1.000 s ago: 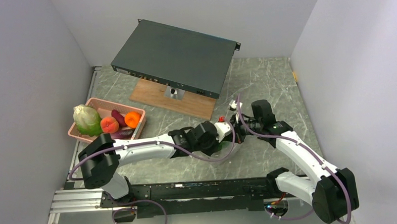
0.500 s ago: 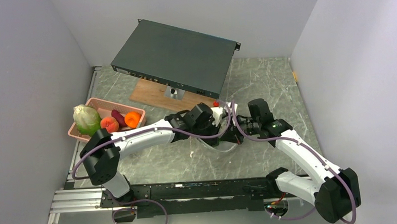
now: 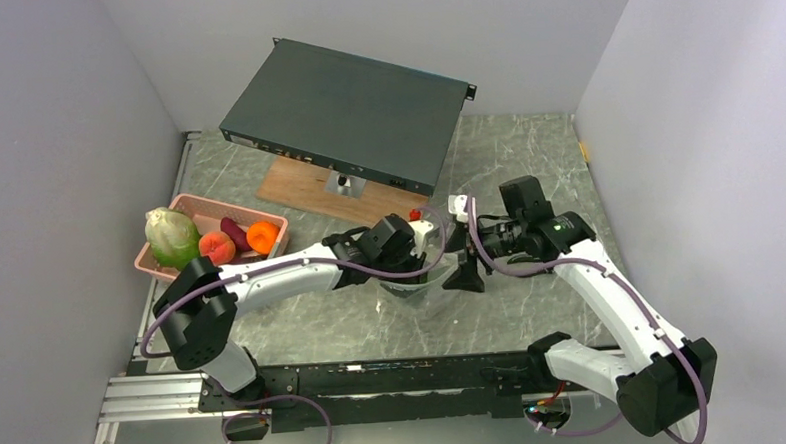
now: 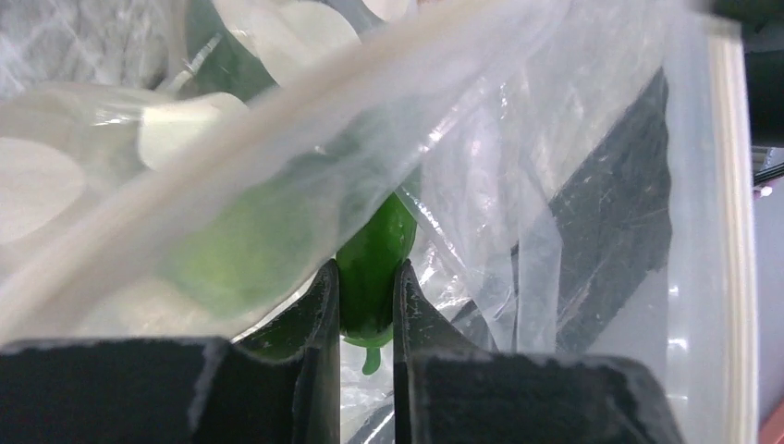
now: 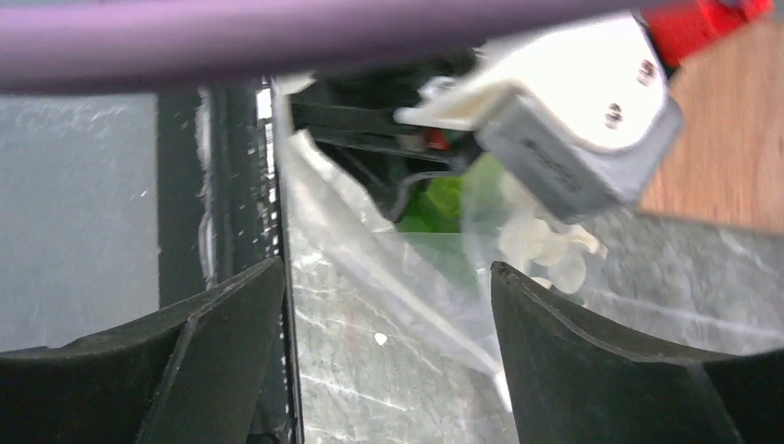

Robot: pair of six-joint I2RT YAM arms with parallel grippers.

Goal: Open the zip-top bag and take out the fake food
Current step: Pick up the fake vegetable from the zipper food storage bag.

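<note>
The clear zip-top bag (image 3: 412,287) lies mid-table between both arms. In the left wrist view its plastic (image 4: 555,185) surrounds my fingers, with the zip strip (image 4: 277,120) running slantwise above. My left gripper (image 4: 366,273) is inside the bag, shut on a green piece of fake food (image 4: 379,236). My right gripper (image 5: 385,277) stands open just before the bag's edge (image 5: 370,240), touching nothing; in the top view it (image 3: 465,274) hangs to the right of the bag. More fake food, a pale green leafy head (image 3: 173,239), a red-pink fruit (image 3: 216,248) and an orange ball (image 3: 262,236), lies in the pink basket (image 3: 204,203).
A dark flat metal case (image 3: 349,114) rests tilted on a wooden board (image 3: 368,205) at the back. Grey walls close in left, right and behind. The pink basket stands near the left wall.
My right gripper has opened and let go of the bag, lifting back a little. My left gripper has stayed nearly in place with the green piece still gripped inside the bag.
</note>
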